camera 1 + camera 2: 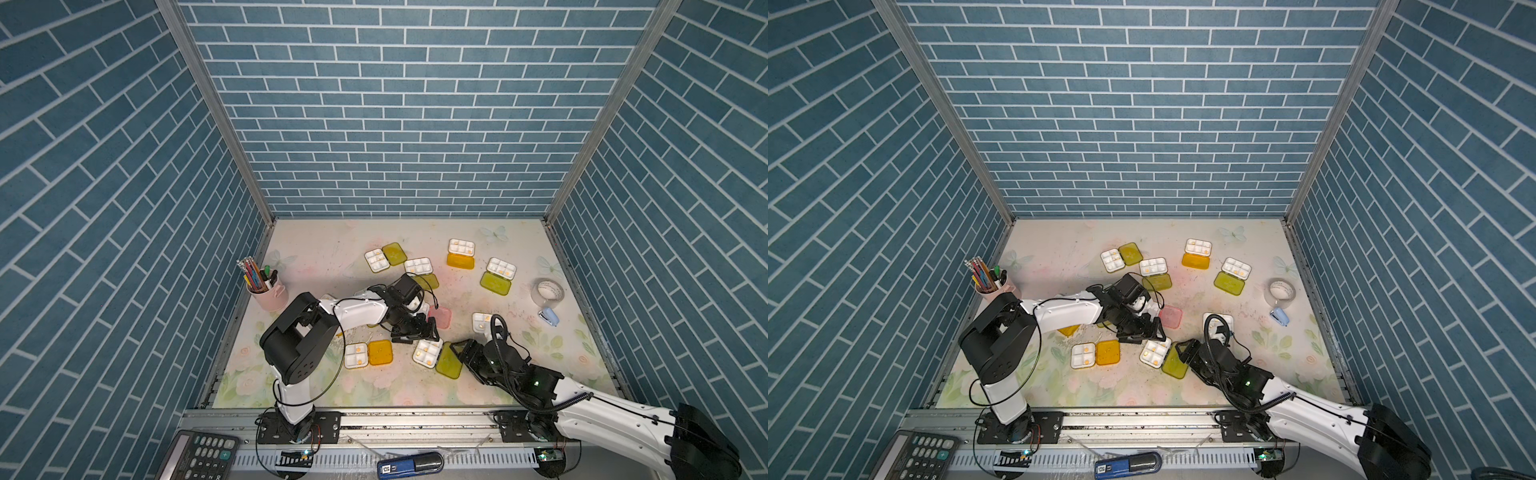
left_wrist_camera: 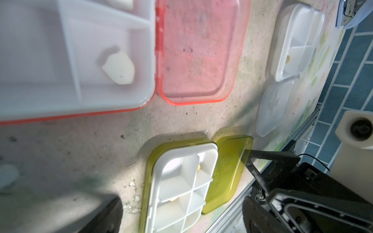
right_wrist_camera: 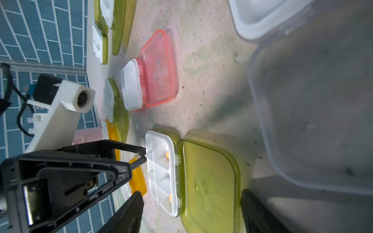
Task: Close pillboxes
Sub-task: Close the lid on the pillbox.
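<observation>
Yellow-green pillbox (image 3: 191, 177) between right fingers (image 3: 129, 213)

**A robot test cell, dressed as a desk**

This is a lab booth rather than a lived-in room. In both top views, three walls (image 1: 407, 124) papered in blue brick pattern stand between bare aluminium posts (image 1: 216, 112). They box in a small floral-printed tabletop (image 1: 332, 249). Along the lower edge, two robot arms (image 1: 357, 311) are bolted to a metal rail (image 1: 415, 419), with a slotted cable duct (image 1: 469, 457) beneath. Office props lie about: a pen cup (image 1: 268, 293), a tape roll (image 1: 547, 293), a stapler (image 1: 549, 316), a calculator (image 1: 203, 455) and scattered pillboxes (image 1: 461, 247).
</observation>
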